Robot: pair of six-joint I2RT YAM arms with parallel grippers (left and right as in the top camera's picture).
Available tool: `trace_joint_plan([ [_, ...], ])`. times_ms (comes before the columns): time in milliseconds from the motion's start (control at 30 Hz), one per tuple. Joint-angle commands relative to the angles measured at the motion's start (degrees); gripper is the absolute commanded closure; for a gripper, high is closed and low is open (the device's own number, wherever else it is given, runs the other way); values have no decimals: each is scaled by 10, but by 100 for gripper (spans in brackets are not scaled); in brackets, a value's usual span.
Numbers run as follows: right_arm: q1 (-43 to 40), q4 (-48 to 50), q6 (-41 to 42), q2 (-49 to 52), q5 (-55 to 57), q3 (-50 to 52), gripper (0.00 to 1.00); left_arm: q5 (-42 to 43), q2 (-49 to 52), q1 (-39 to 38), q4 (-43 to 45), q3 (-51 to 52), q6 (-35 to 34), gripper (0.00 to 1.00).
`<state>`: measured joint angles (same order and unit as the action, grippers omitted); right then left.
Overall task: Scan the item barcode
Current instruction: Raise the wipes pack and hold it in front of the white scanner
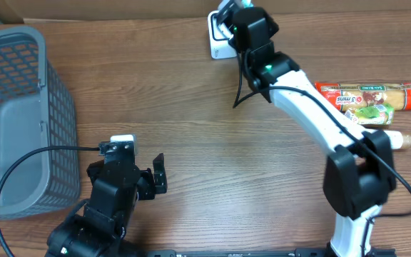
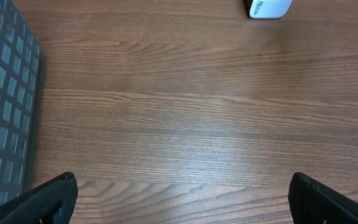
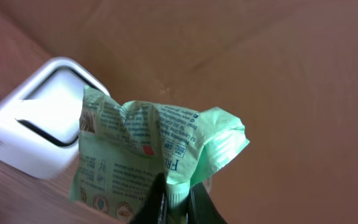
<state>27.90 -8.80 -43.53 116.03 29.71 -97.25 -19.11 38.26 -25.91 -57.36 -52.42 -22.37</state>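
My right gripper (image 3: 178, 200) is shut on the edge of a light green packet (image 3: 148, 149) with blue print. The packet hangs in front of the white barcode scanner (image 3: 39, 121) at the table's far edge. From overhead, the right gripper (image 1: 235, 16) sits right over the scanner (image 1: 216, 39), and only a sliver of the green packet (image 1: 246, 3) shows. My left gripper (image 1: 148, 175) stands open near the front left, over bare wood with nothing between its fingers (image 2: 48, 199). The scanner (image 2: 269, 7) shows far ahead in the left wrist view.
A grey mesh basket (image 1: 16, 121) stands at the left, close beside the left arm. At the right lie a red and green pasta packet (image 1: 369, 98) and a pale bottle-like item (image 1: 398, 140). A brown cardboard wall (image 3: 278, 81) rises behind the scanner.
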Motion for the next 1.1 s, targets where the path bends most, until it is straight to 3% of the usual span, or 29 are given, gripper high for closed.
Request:
trace_joint_plan([
  [0, 3, 54, -200, 11, 9, -9, 96, -8, -1, -4, 2, 3, -8, 0],
  [367, -3, 263, -378, 70, -71, -9, 96, -8, -1, -4, 2, 3, -8, 0],
  [533, -3, 288, -432, 110, -73, -9, 96, -8, -1, -4, 2, 3, -8, 1],
  [767, -7, 382, -464, 173, -74, -9, 96, -8, -1, -4, 2, 3, -8, 0],
  [1067, -17, 388, -469, 187, -78, -9, 96, -8, -1, -4, 2, 3, -8, 0],
])
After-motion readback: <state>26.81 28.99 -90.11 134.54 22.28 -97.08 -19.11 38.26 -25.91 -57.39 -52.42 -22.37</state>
